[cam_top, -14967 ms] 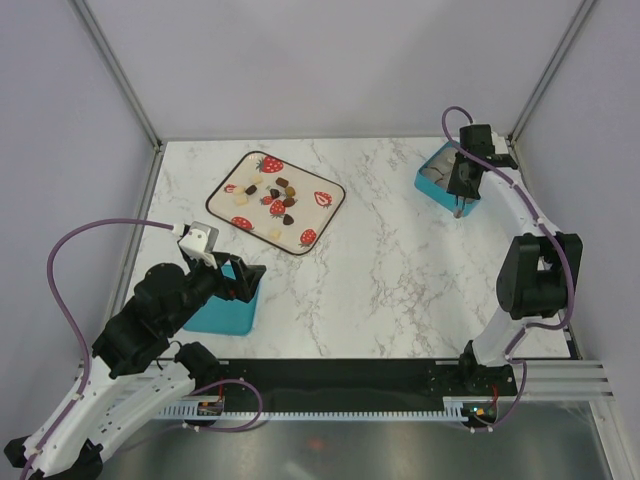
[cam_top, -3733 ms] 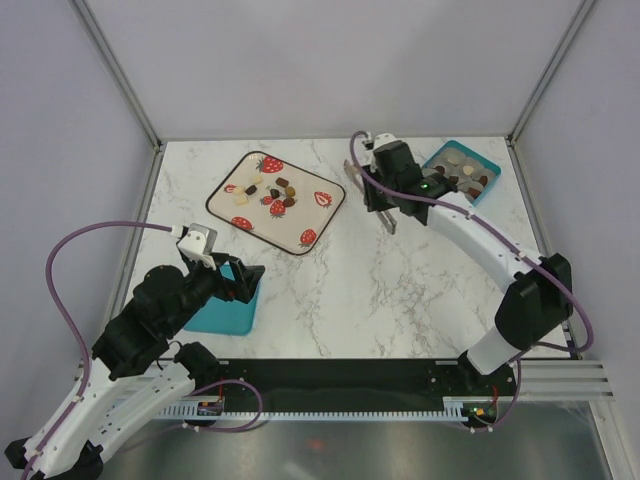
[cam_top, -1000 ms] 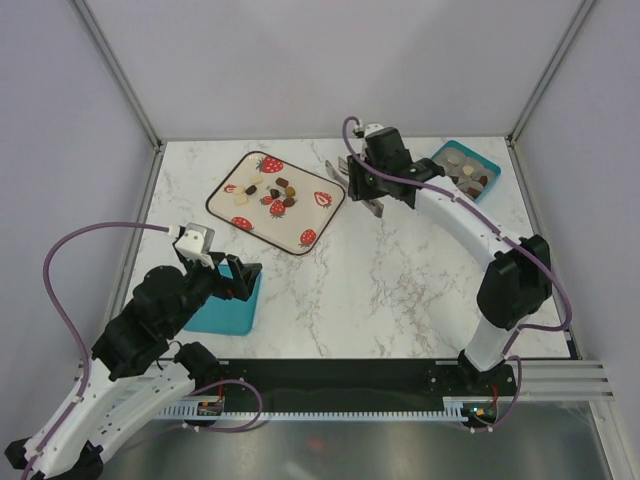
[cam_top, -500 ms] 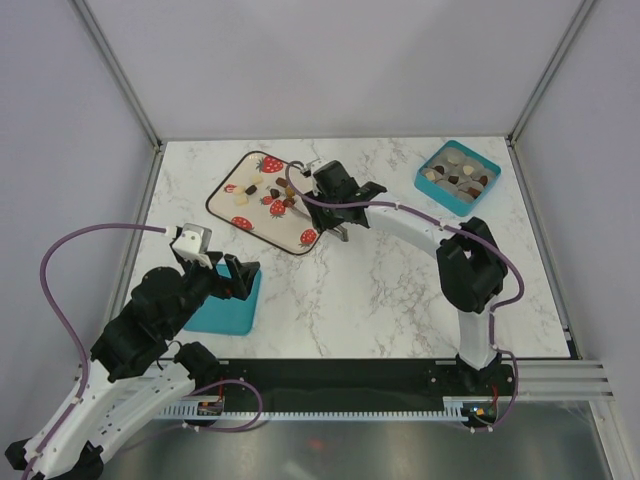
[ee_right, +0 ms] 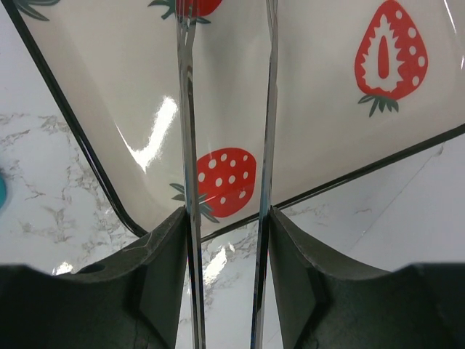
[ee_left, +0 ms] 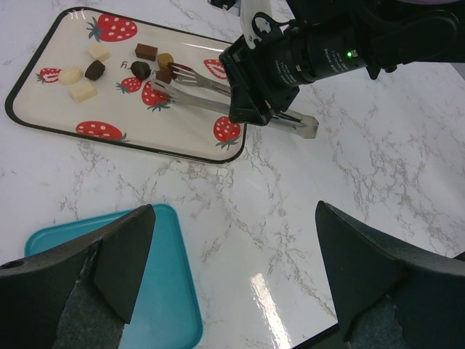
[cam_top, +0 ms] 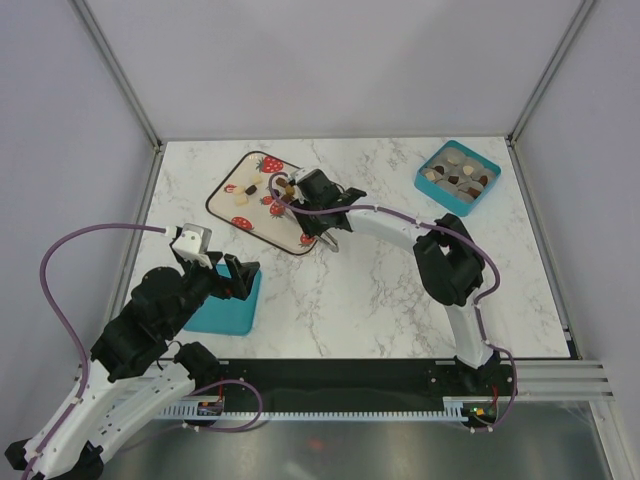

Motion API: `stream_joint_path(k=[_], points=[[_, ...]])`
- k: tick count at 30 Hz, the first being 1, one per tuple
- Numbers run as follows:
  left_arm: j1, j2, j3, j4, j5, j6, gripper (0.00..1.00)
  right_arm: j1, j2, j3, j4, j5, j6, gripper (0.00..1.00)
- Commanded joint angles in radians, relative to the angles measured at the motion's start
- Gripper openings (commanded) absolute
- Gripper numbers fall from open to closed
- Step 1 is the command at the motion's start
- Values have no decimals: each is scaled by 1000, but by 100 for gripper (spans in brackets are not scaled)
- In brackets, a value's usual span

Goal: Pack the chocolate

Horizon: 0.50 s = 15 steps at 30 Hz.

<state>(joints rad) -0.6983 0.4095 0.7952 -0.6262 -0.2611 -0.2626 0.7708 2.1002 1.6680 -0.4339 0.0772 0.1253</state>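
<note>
Tabletop: white marble [cam_top: 380,270], glossy, grey-veined.
Chocolate: tiny pieces [ee_left: 140,70] lie loose on the smooth strawberry-print tray [ee_left: 43,109]; more sit in the teal box [cam_top: 438,193], well apart at far right.
Handling: probably light, hard and slick, quick to roll; pinch one piece across its sides.
Right claw [ee_right: 227,225]: clamped on thin metal tongs [ee_left: 299,123], tips just beside brown pieces.
Left claw [ee_left: 236,247]: wide open, empty.
</note>
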Motion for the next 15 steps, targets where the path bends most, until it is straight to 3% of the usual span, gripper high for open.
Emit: stream_joint_path(k=[1, 15], points=[[-4, -9, -4, 34, -29, 43, 100, 7, 21, 84, 24, 36, -16, 53], [-4, -9, -4, 34, -33, 43, 100, 7, 89, 199, -49, 38, -19, 50]])
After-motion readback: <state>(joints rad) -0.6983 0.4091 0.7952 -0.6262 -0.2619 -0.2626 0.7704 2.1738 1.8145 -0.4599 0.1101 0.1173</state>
